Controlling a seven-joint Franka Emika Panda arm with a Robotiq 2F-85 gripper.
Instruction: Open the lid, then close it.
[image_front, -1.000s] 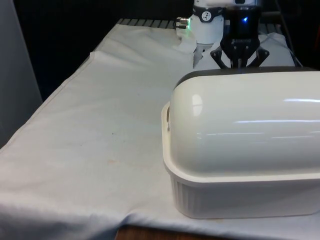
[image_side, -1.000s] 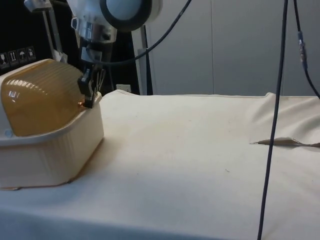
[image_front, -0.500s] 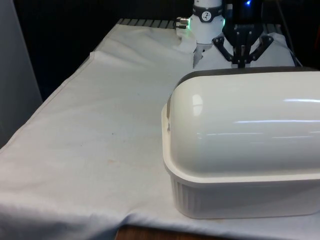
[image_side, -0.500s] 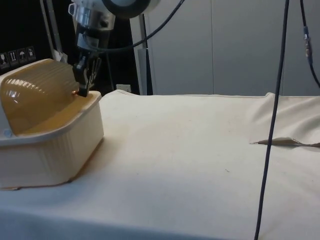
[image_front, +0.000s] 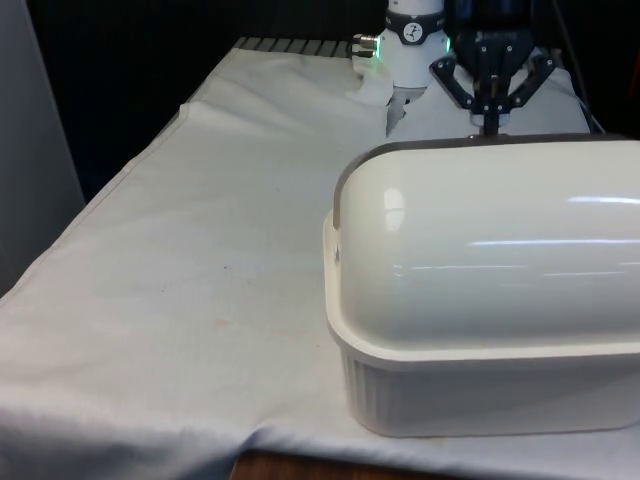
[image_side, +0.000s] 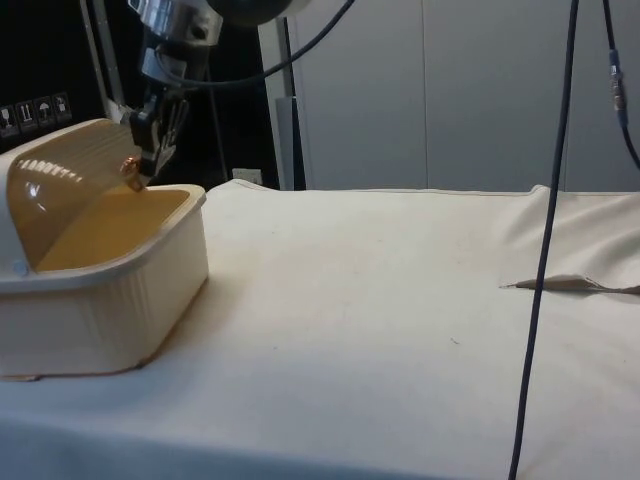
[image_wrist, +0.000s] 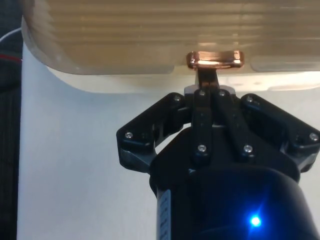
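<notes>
A cream bread box stands on the white cloth, its ribbed base near the front view's right. Its rounded roll-top lid is partly slid back, and the side view shows a gap over the base under the raised lid. My black gripper is at the lid's front edge, shut on the small copper handle. In the wrist view the gripper pinches the handle's stem just below the ribbed lid. From the front, the gripper rises behind the lid's top.
A black cable hangs down through the side view. A fold in the cloth lies far from the box. The table's edge runs along the front view's left, with open cloth beside the box.
My gripper has risen and moved back over the box with the handle in it. The lid's front edge has lifted off the base, and the box's opening now shows.
</notes>
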